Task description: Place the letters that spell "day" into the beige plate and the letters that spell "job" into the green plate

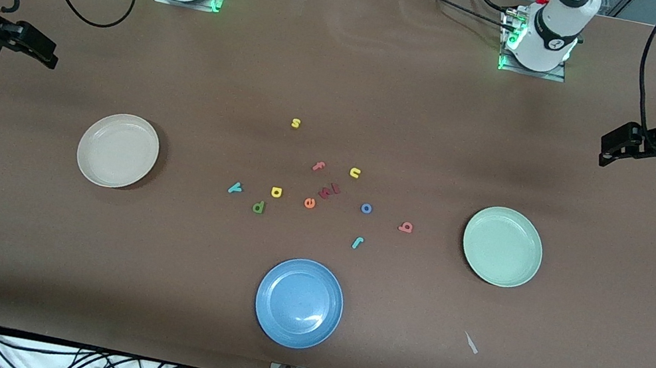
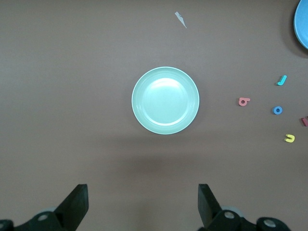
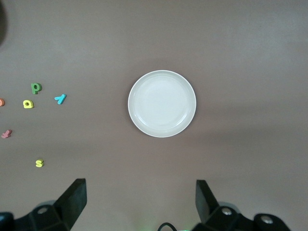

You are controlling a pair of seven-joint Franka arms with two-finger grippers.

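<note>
Foam letters [image 1: 326, 194] lie scattered mid-table between the beige plate [image 1: 118, 150] and the green plate [image 1: 502, 246], both bare. Left gripper [image 2: 142, 204] and right gripper [image 3: 139, 202] wait spread wide, each over its own end of the table.

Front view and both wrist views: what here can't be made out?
- Dark red letters beside the orange e, front view: too small to read.
- Blue plate, left wrist view: cut off by the picture's edge.
- Orange e, right wrist view: cut off by the edge.
- Pale scrap, front view: too small to identify.
</note>
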